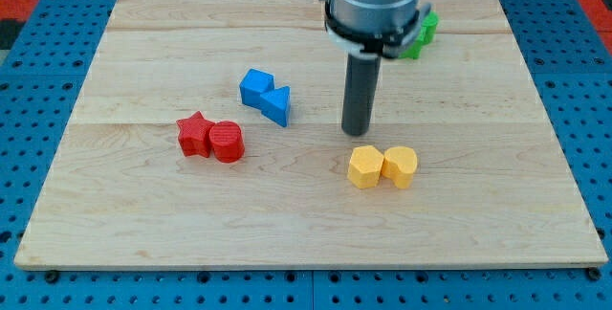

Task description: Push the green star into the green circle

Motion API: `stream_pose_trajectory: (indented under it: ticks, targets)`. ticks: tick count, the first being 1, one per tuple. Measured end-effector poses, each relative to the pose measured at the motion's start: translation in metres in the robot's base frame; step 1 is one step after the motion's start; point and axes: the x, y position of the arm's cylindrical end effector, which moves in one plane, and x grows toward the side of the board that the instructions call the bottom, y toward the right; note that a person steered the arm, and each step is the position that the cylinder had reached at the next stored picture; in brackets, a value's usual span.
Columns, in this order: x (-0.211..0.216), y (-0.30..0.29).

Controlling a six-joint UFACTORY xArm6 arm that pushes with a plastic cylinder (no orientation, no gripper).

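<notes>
Your arm hides most of the green blocks (pixel 424 34), shapes unclear; my tip (pixel 358 133) sits above two yellow blocks (pixel 382 167); no claw fitted.

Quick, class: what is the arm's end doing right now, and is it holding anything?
My tip: a bare rod, holding nothing, touching no block, just above the yellow blocks.

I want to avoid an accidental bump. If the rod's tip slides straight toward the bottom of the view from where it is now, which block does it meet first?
Probably the yellow pair: my tip stands just above the left yellow block, with the right yellow block touching it. Depth is unclear, so the tip may only graze its left edge.
</notes>
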Motion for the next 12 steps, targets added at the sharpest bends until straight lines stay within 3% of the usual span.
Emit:
stream_pose_trajectory:
  ticks: [1, 3, 4, 7, 9, 10, 11, 12]
  targets:
    - [-0.038, 0.009]
    - [-0.049, 0.144]
    - [-0.091, 0.166]
    - [-0.177, 0.129]
    - [-0.181, 0.087]
    - [-0.181, 0.093]
    - [-0.179, 0.160]
    - [-0.150, 0.158]
